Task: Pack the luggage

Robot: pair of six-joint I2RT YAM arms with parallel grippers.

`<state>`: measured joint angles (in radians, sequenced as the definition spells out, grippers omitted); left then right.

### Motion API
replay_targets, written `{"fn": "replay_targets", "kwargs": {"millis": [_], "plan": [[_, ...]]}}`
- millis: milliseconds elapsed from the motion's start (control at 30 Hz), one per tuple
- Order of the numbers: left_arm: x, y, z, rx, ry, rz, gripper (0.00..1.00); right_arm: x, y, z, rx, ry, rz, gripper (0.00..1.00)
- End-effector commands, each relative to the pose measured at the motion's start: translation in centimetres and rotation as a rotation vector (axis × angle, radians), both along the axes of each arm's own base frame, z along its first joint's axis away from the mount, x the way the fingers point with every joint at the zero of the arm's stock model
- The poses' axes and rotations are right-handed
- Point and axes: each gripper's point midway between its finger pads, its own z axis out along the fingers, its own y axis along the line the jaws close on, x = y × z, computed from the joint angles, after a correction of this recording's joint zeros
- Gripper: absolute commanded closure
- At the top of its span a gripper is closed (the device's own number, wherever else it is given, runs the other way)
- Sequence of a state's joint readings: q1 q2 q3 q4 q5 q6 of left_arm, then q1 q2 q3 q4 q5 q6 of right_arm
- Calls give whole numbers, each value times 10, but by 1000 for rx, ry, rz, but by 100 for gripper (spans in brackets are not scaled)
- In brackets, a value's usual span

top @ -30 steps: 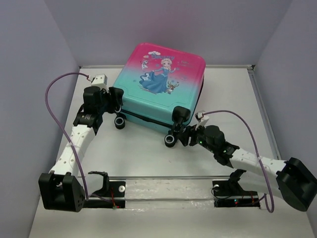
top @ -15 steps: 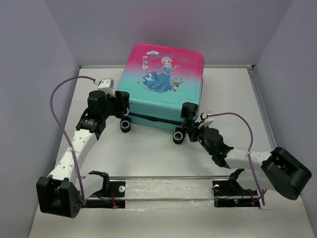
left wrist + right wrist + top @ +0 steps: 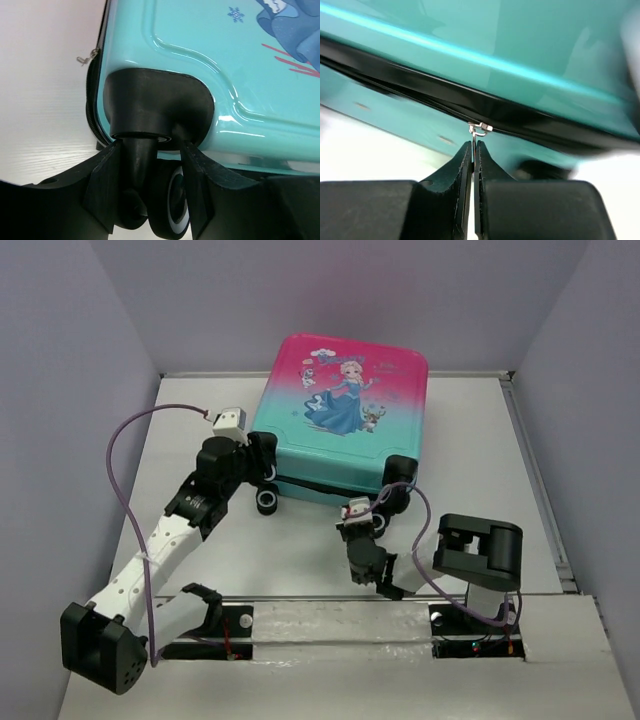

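The luggage [image 3: 345,410] lies flat and zipped, print side up, at the back middle of the table; its teal shell [image 3: 200,60] fills the left wrist view. My left gripper [image 3: 262,478] is at its near left corner. Its fingers [image 3: 107,180] press on either side of the black caster leg and wheel [image 3: 170,205], under the caster housing [image 3: 155,105]. My right gripper [image 3: 375,512] is at the near side by the right caster [image 3: 400,472]. It [image 3: 473,145] is shut on the small metal zipper pull [image 3: 479,129], which hangs from the black zipper band [image 3: 420,92].
Lilac walls close in the white table [image 3: 480,440] on the left, back and right. A purple cable [image 3: 125,490] loops beside the left arm. The right arm's elbow [image 3: 478,550] is folded back above its base. A second zipper pull [image 3: 87,56] sticks out at the luggage's left side.
The luggage has slid and turned to the right. The right arm folded back toward its base and its jaws shut on the zipper pull. The left gripper moved along with the wheel.
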<state>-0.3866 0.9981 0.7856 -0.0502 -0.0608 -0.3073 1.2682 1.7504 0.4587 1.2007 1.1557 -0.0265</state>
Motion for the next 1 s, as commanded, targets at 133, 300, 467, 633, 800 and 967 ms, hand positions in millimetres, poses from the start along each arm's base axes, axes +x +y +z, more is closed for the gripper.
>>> {"fn": "replay_targets", "kwargs": {"millis": [133, 300, 467, 633, 800, 967], "plan": [[-78, -136, 70, -409, -43, -559, 94, -27, 124, 76, 264, -89, 452, 93], [-96, -148, 95, -464, -82, -609, 94, -81, 203, 84, 378, 70, 932, 93], [-114, -143, 129, -520, -142, -641, 94, -143, 249, 102, 502, 168, 1320, 93], [-124, -135, 138, -517, -151, -643, 94, -175, 246, 76, 463, 280, 1469, 93], [-127, -123, 135, -521, -163, -597, 94, -209, 234, 54, 361, 447, 1619, 93], [-129, -120, 122, -548, -149, -579, 94, -212, 215, 47, 265, 487, 1608, 93]]}}
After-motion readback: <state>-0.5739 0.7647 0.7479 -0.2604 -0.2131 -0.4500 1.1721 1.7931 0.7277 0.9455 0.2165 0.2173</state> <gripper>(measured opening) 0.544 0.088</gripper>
